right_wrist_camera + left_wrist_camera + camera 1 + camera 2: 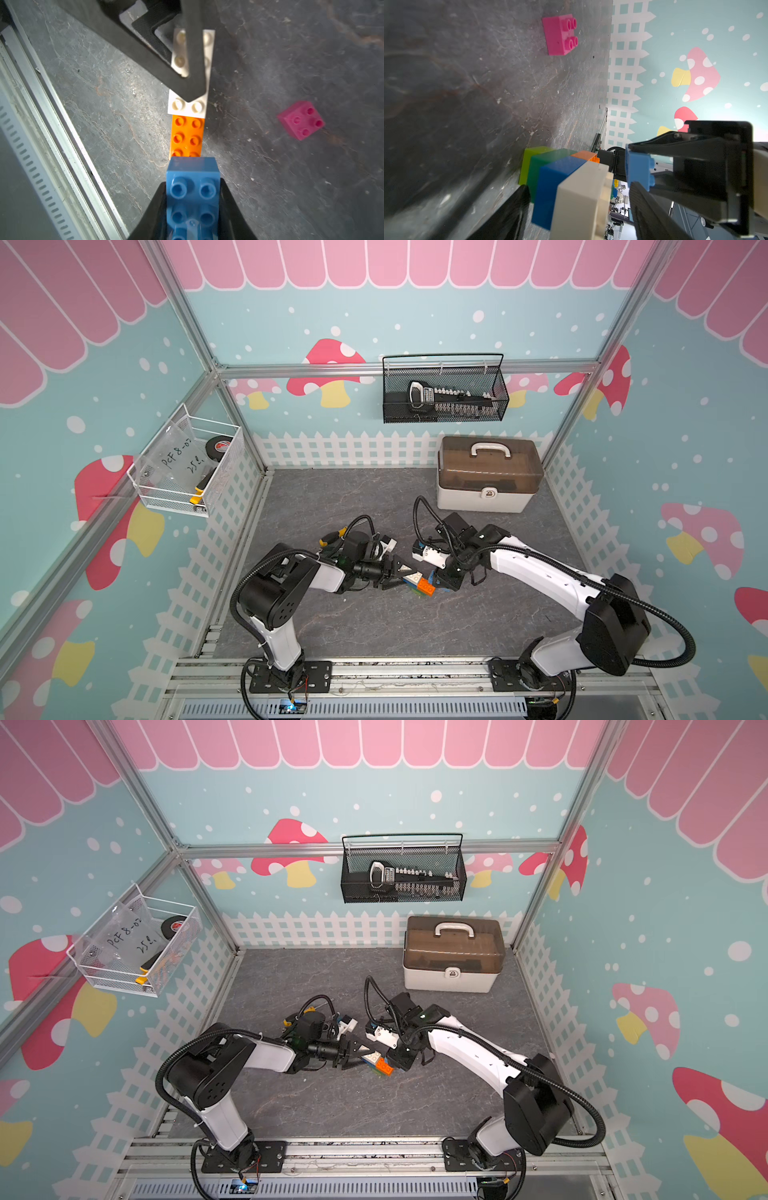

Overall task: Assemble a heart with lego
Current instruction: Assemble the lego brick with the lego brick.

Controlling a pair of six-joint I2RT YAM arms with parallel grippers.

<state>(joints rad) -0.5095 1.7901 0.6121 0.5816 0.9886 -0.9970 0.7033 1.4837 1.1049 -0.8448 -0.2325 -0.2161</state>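
The partly built heart [420,585] stands on the table [332,497] as joined lego: a lime brick [527,164] lowest, then dark green [548,160], dark blue [552,182], white [579,199] and orange [187,135]. My left gripper [579,186] straddles this stack with one finger low by the table and the other over the white studs, where a gap shows. My right gripper [193,182] is shut on a light blue brick [193,176], which hangs just off the orange brick's end and apart from its studs. A loose pink brick [301,120] lies on the table.
A white toolbox with a brown lid [488,481] stands at the back right. A black mesh basket [444,389] hangs on the rear wall and a white wire basket [187,464] on the left wall. A yellow-handled screwdriver [332,536] lies behind my left wrist.
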